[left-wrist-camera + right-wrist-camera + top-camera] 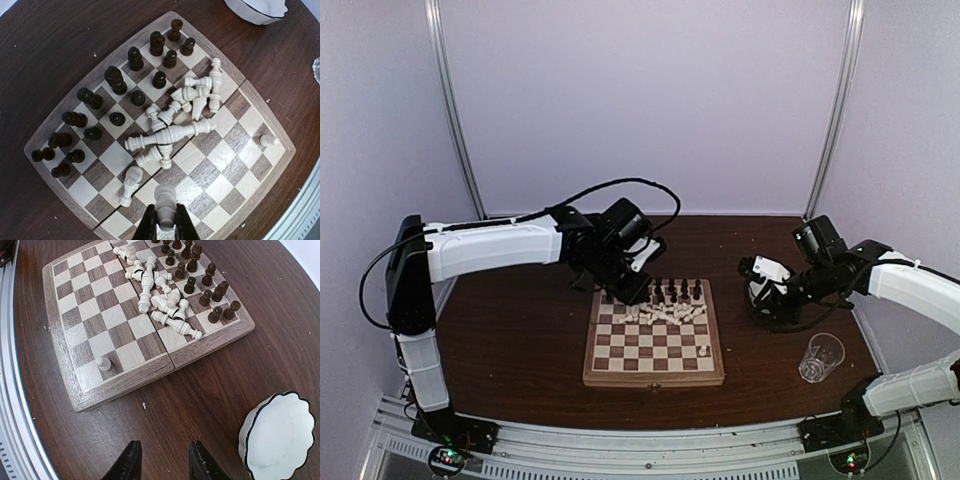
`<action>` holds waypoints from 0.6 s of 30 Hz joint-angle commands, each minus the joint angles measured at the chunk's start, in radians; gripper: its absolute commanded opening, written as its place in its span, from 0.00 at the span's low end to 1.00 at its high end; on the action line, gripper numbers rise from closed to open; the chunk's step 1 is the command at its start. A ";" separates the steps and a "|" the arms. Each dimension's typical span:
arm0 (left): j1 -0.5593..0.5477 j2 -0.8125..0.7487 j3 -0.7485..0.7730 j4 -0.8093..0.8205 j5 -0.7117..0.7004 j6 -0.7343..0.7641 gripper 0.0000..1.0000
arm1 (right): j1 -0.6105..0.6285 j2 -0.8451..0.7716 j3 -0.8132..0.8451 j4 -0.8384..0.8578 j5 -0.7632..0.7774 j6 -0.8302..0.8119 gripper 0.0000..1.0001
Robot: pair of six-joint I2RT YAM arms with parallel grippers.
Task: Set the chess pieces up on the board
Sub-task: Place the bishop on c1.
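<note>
The left gripper (165, 216) was closed on a white piece (165, 197), pinched between its two dark fingers (148, 226); the piece sat just over the board (220, 155), above the squares at the bottom of the left wrist view, near a fallen white piece (129, 184). The right gripper (164, 461) stood open with nothing between its fingers, over bare table (200, 390), apart from the board's edge (100, 310) and near a white bowl (280, 435).

The top view showed the left gripper (635, 290) at the far edge of the board (655, 345), but the arm hid the held piece there; only the left wrist view showed the grip. Only the top view showed the whole of a clear cup (821, 357) at the right of the board. The right wrist view gave the clearest look at a lone white pawn (103, 362) standing upright near the board's corner.

The held piece seemed to stand roughly upright, its long axis running along the fingers, though blur made either end hard to tell. The heap of white pieces (185, 107) lay on their sides mid-board, pointing many ways; the longest one (170, 135) lay across the left wrist view from left to right. The dark pieces (115, 80) stood upright in two rows along one edge.
</note>
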 commanded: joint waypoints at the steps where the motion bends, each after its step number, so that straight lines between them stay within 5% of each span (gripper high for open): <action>1: -0.012 -0.074 -0.048 -0.026 0.079 -0.006 0.00 | -0.003 0.005 0.000 0.014 -0.008 -0.002 0.34; 18: -0.188 -0.101 -0.188 -0.066 -0.080 -0.038 0.01 | -0.004 0.015 -0.002 0.017 0.001 -0.010 0.35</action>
